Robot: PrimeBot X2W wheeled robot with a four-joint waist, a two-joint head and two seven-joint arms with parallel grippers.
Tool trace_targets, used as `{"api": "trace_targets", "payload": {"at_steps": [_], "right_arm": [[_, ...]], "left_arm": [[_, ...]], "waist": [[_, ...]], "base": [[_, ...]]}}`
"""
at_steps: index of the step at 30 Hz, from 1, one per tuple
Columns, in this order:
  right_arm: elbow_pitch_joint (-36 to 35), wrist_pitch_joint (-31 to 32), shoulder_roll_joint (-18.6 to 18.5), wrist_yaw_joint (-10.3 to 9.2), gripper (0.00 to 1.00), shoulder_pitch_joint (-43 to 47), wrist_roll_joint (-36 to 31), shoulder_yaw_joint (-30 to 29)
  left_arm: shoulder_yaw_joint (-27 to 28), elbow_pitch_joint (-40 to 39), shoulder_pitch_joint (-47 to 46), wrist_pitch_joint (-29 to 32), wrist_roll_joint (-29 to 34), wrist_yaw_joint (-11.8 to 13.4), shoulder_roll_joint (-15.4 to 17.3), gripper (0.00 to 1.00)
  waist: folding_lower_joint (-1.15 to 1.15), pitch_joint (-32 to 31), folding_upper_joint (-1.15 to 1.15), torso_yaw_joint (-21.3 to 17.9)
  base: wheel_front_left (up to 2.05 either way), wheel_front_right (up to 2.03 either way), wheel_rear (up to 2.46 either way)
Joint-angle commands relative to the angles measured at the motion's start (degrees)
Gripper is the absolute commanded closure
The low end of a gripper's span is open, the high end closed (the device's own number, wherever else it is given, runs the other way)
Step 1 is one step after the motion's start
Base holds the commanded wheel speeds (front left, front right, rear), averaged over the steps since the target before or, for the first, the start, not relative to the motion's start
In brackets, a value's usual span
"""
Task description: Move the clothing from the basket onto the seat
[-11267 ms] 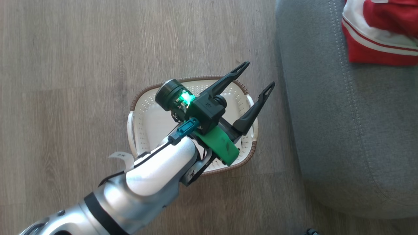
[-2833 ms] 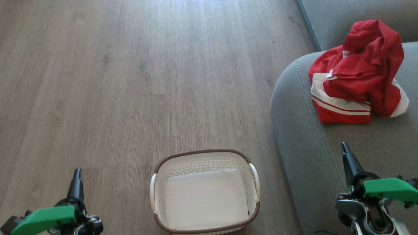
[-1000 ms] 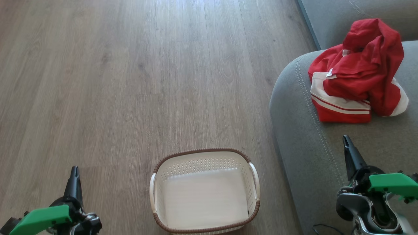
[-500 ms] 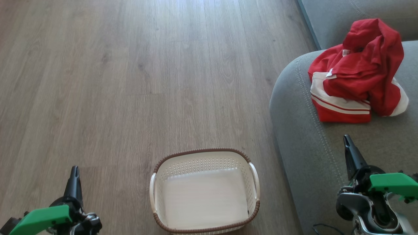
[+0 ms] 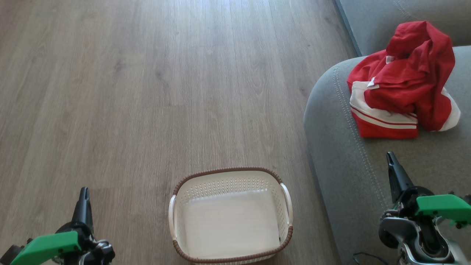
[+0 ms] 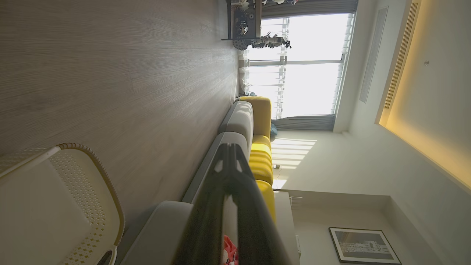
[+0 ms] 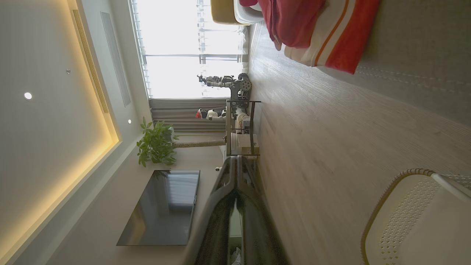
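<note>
The red clothing [image 5: 403,82] with white striped panels lies crumpled on the grey seat [image 5: 342,158] at the right, and shows in the right wrist view as clothing [image 7: 312,29]. The white basket [image 5: 230,215] with its brown rim stands on the floor beside the seat, holding nothing; it appears as basket [image 6: 59,206] and basket [image 7: 415,217] in the wrist views. My left gripper [image 5: 84,198] hovers at the lower left, shut, fingertips touching [image 6: 229,147]. My right gripper [image 5: 390,162] hovers over the seat's near part, shut [image 7: 235,159], well short of the clothing.
Wood-look floor [image 5: 147,92] stretches ahead and to the left. The sofa's back [image 5: 386,18] rises behind the seat. Yellow cushions [image 6: 261,147] sit further along the sofa. A shelf rack [image 7: 239,125], a plant [image 7: 156,143] and a dark screen [image 7: 162,208] stand far off.
Long ago my left arm hung open over the basket; since then the camera has shifted. Over the last second nothing has visibly moved.
</note>
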Motion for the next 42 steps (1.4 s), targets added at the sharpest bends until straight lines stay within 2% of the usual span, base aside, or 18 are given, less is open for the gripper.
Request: {"api": "trace_targets", "payload": {"at_steps": [1, 42], "right_arm": [[-2.3, -0.4, -1.1, 0.0, 1.0, -2.6, 0.5, 1.3], [-2.9, -3.2, -3.7, 0.0, 1.0, -2.5, 3.5, 4.7]], "left_arm": [[2.0, -2.2, -2.7, 0.4, 0.0, -0.5, 0.6, 1.0], [2.0, -2.2, -2.7, 0.4, 0.0, -0.5, 0.6, 1.0]], "waist": [[0.0, 0.0, 0.0, 0.0], [0.0, 0.0, 0.0, 0.0]], "base": [[0.0, 0.0, 0.0], [0.0, 0.0, 0.0]]}}
